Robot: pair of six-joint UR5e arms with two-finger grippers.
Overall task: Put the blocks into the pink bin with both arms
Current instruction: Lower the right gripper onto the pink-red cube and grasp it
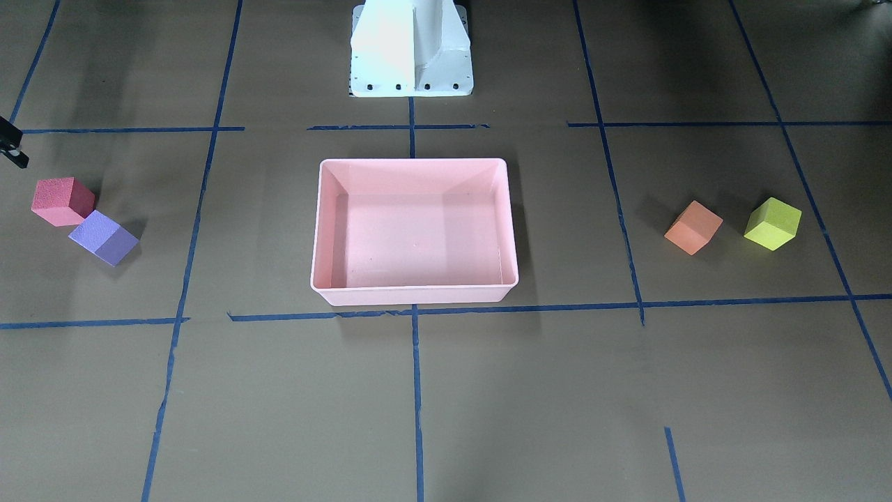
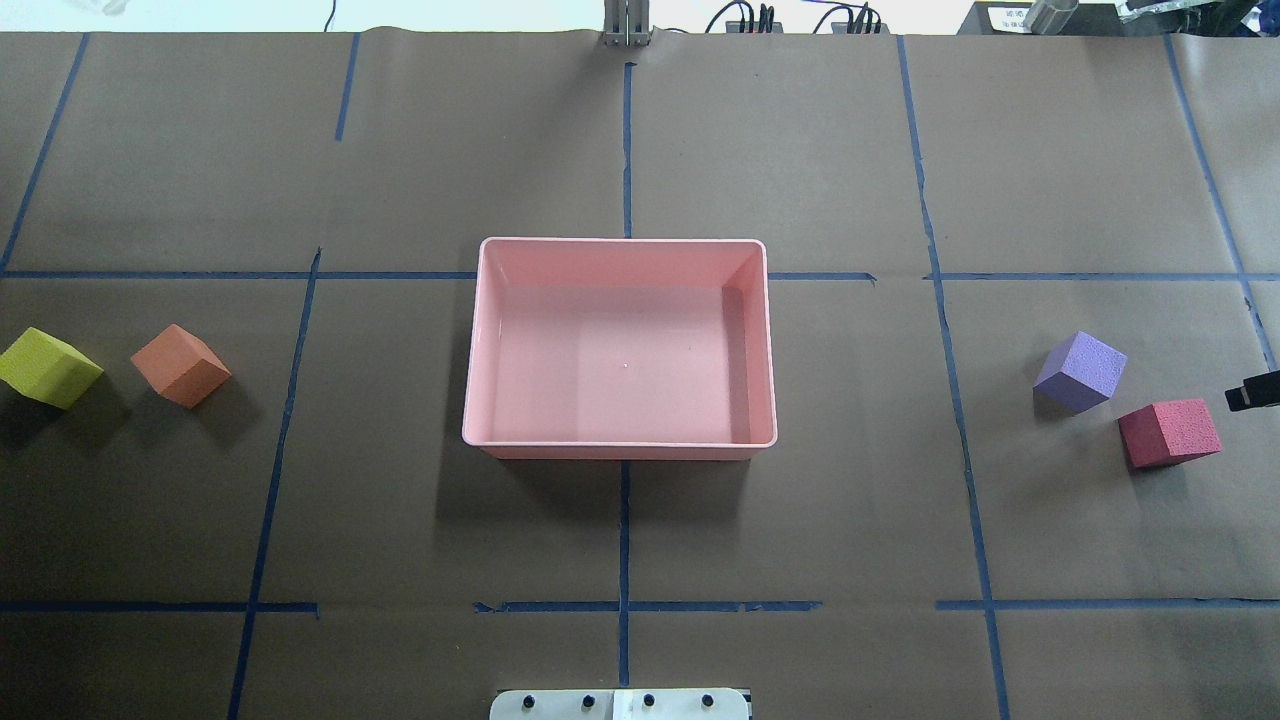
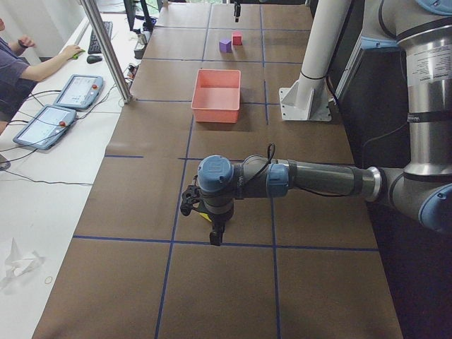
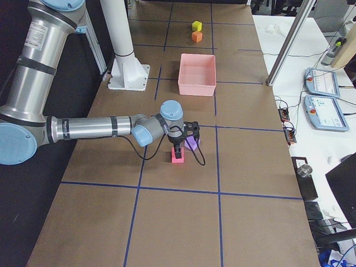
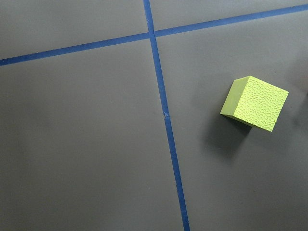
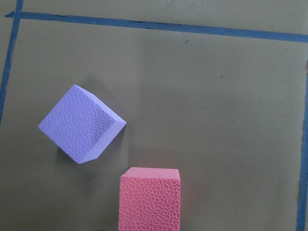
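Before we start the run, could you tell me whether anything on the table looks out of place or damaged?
Nothing stands out. The bin sits upright and empty; the red block, purple block, orange block and yellow block lie intact on the table.

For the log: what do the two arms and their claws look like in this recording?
The left arm and the right arm are both grey metal tubes with rounded light blue joint caps. A thin black cable loops by each wrist. The left claw and the right claw are black; finger detail is too small to tell. No markings are readable.
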